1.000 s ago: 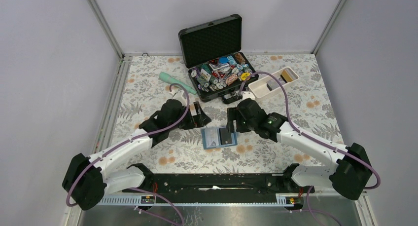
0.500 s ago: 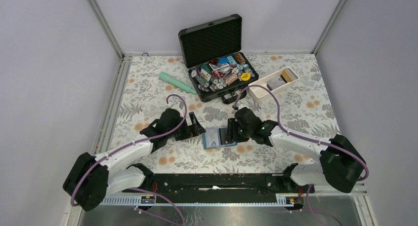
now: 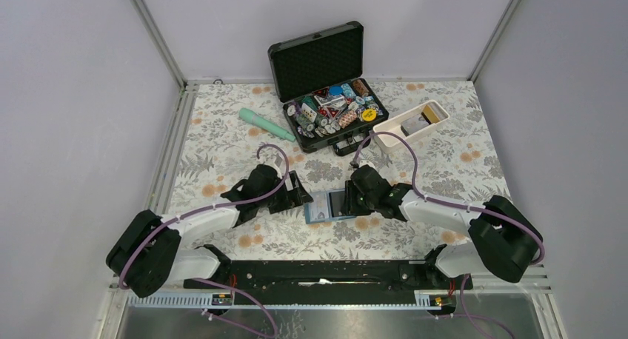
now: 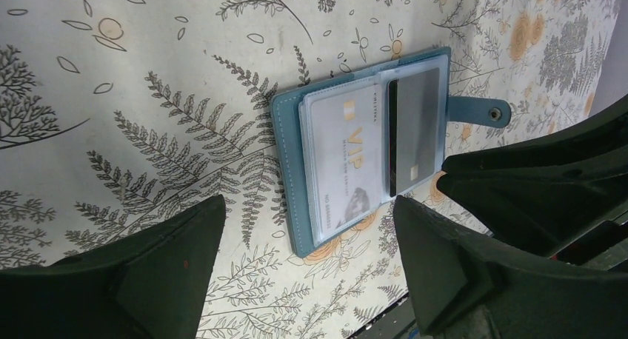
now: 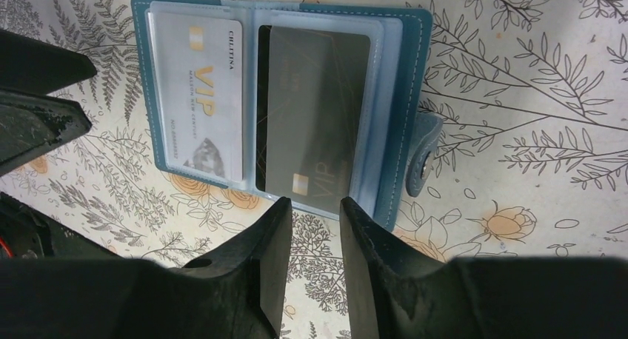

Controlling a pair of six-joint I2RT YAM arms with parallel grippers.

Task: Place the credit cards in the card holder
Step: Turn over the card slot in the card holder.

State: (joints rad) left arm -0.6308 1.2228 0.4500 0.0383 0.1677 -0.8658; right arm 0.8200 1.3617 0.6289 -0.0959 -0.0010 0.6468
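Observation:
The teal-blue card holder (image 3: 328,205) lies open on the floral table between the arms. A silver-grey VIP card (image 5: 200,95) sits in its left clear pocket. A dark grey card (image 5: 315,117) lies on its right side; its lower edge reaches close to my right fingertips. The snap tab (image 5: 422,158) sticks out to the right. My left gripper (image 4: 309,202) is wide open and empty, just left of the holder (image 4: 285,169). My right gripper (image 5: 316,202) has a narrow gap between its fingers and holds nothing. An orange-gold card (image 3: 428,115) lies in the white tray.
A black foam-lined case (image 3: 318,54) full of poker chips stands open at the back. The long white tray (image 3: 392,137) lies to its right. A mint-green tube (image 3: 265,124) lies at the back left. The black rail (image 3: 318,269) runs along the near edge.
My right gripper has come down and in towards the holder's right side. My left gripper has moved down towards the table. The holder has stayed in place.

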